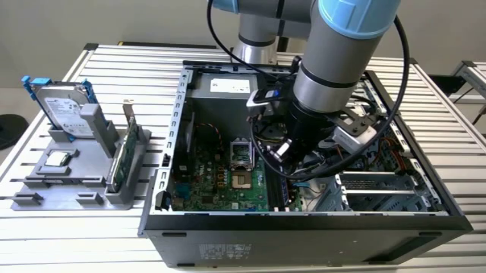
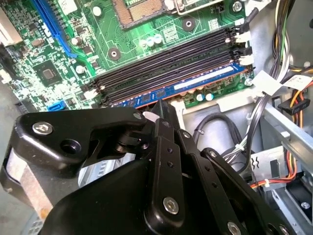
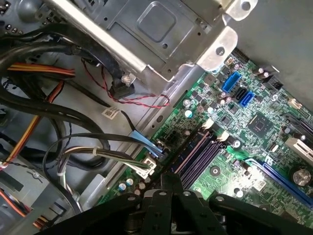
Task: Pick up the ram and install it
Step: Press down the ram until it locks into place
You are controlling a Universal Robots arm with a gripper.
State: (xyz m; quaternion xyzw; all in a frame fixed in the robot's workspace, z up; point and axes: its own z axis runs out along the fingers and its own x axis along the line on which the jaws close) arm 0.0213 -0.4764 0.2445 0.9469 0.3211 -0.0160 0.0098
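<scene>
Gripper (image 2: 157,113), fingers together, pressing on the ram (image 2: 195,84) lying in the outermost motherboard slot (image 2: 166,63) beside the case's cable bay, apparently to seat it.

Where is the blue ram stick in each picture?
Exterior view: too hidden under the arm to pick out; look by the black slots.
Second wrist view: the ram stands in the slot nearest the motherboard edge.
First wrist view: hard to tell apart among the same slots.
Shared landmark: the black slots.
</scene>
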